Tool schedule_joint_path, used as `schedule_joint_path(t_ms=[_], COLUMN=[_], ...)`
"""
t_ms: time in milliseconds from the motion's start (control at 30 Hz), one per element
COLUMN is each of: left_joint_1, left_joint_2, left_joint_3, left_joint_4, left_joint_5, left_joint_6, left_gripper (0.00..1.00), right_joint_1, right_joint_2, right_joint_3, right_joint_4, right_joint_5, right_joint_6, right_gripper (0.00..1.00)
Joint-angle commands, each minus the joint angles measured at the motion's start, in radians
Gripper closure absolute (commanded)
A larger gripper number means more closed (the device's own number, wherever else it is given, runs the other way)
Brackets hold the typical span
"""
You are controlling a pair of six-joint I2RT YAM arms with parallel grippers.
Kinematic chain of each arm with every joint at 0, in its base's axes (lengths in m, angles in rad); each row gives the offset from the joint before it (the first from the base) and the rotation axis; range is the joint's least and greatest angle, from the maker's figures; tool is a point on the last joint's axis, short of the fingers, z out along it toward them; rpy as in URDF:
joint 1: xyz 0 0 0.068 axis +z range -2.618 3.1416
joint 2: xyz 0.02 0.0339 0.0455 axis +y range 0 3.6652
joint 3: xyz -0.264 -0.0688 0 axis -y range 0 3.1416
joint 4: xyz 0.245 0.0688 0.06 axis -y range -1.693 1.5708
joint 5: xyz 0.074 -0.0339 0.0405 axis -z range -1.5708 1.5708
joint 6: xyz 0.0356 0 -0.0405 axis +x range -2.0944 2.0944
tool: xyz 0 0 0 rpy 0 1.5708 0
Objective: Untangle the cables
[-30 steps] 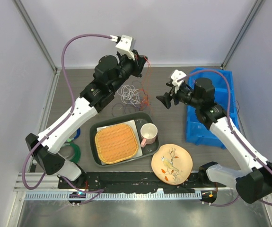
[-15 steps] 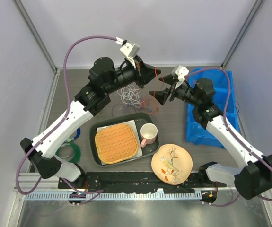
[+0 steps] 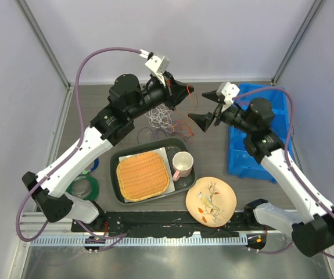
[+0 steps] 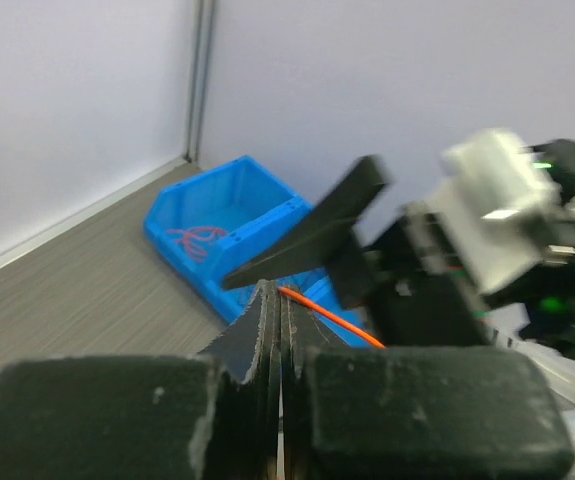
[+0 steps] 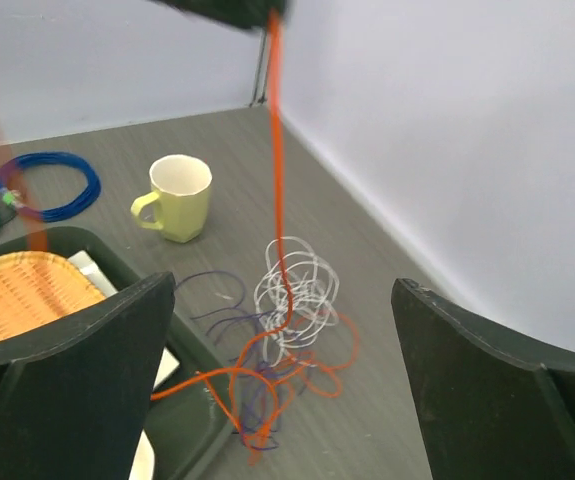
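Cables meet the tool at one red-orange cable (image 4: 319,309), pinched between the closed jaws of the left gripper (image 3: 186,91), which is raised above the table (image 3: 213,152). From there the strand hangs down into the rest of the cables (image 3: 164,119), a loose bunch of white, purple and red-orange loops lying just behind the dark tray (image 3: 115,160). The right gripper (image 3: 204,107) faces the left one close by, its jaws spread wide and gripping nothing. To its right stands a blue bin (image 3: 237,160).
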Motion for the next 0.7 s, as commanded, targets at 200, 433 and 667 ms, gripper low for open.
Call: schedule_joint_path(t_ms=[200,433,667], left_joint_1=[-0.002,-0.002,-0.004], left_joint_2=[-0.044,-0.005,0.038], left_joint_3=[-0.001,0.023,0.045], left_joint_4=[-0.031,-0.06,-0.068], left_joint_5=[-0.185,-0.222,-0.251], left_joint_6=[0.022,0.007,-0.016], left_gripper=[1.0,1.0,1.0], right_joint_1=[0.004,0.032,0.063], right_joint_2=[-0.126,-0.072,0.003], right_joint_3=[0.021,0.035,0.041], right_joint_4=[-0.172,0.003,0.114], right_joint_5=[-0.259,-0.215,0.032], right_joint_6=[-0.198,0.101,0.27], right_gripper=[0.01,0.01,0.01])
